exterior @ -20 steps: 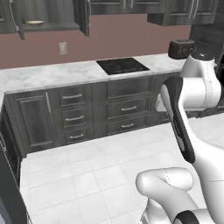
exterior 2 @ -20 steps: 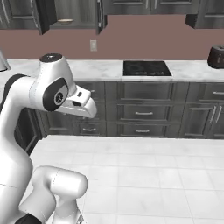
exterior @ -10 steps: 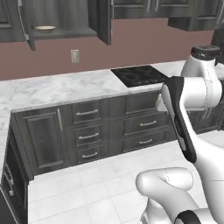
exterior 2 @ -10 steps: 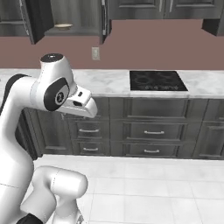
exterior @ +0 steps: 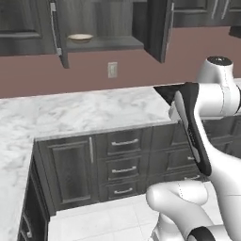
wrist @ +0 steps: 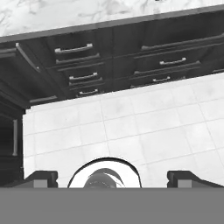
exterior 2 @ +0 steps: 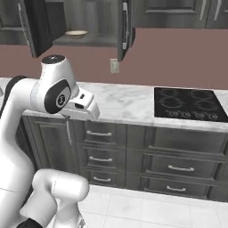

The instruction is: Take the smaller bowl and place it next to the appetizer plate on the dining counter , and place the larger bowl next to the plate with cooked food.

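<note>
So here's the scene: exactly one bowl in sight, the smaller bowl [exterior: 80,37], cream with a tan rim, sitting on the bottom shelf [exterior: 101,44] of the open wall cupboard. Using the wall socket [exterior: 112,69] as the landmark, the bowl is up and to the left of it, well above the marble desk [exterior: 84,113]. From the right base camera it's the same bowl [exterior 2: 76,33], again up-left of the socket [exterior 2: 115,66].

That cupboard has two doors [exterior: 56,33] swung open, one on each side of the shelf. Below the socket, the desk runs along the wall and turns a corner toward the camera on the left. One black cooktop [exterior 2: 191,104] is set into the desk to the right of the socket, and I count four burner rings on it. Under the desk, the right base camera shows two stacks of three drawers [exterior 2: 100,156] each.

The pincer [wrist: 111,177] is spread about as wide as it goes, two dark fingertips [wrist: 41,177] far apart, gripping nothing. It's pointing down at the pale tiled floor [wrist: 131,127] in front of the drawers, well below the bowl.
</note>
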Tool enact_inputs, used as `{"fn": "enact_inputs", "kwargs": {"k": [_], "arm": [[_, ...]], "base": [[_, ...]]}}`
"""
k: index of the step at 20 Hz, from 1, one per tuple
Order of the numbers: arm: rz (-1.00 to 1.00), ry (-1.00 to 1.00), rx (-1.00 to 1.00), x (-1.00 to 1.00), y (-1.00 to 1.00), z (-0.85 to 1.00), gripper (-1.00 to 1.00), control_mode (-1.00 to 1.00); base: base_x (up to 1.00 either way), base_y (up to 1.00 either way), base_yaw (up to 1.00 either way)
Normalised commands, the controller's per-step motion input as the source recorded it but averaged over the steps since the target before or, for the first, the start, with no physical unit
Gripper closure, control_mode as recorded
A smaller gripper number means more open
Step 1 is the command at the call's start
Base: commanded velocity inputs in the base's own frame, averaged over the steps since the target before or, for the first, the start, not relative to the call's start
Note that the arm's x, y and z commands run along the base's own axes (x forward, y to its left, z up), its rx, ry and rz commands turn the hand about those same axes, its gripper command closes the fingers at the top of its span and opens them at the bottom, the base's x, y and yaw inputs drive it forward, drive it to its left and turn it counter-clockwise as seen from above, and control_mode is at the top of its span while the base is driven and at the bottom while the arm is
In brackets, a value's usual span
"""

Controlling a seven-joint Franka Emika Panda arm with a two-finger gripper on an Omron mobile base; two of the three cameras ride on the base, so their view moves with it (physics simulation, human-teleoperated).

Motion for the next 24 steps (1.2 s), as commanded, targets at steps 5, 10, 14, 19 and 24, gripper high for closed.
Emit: {"fn": "enact_inputs", "kwargs": {"k": [5,10,14,19,24], "arm": [[0.0,0.0,0.0,0.0,0.0,0.0,-1.0,1.0],[0.0,0.0,0.0,0.0,0.0,0.0,-1.0,1.0],[0.0,0.0,0.0,0.0,0.0,0.0,-1.0,1.0],[0.0,0.0,0.0,0.0,0.0,0.0,-1.0,1.0],[0.0,0.0,0.03,-0.13,0.02,0.15,-1.0,-1.0]], "base": [[1.0,0.19,0.34],[1.0,0.34,0.19],[1.0,0.41,0.12],[0.98,0.34,0.05],[0.14,0.05,0.0]]}}
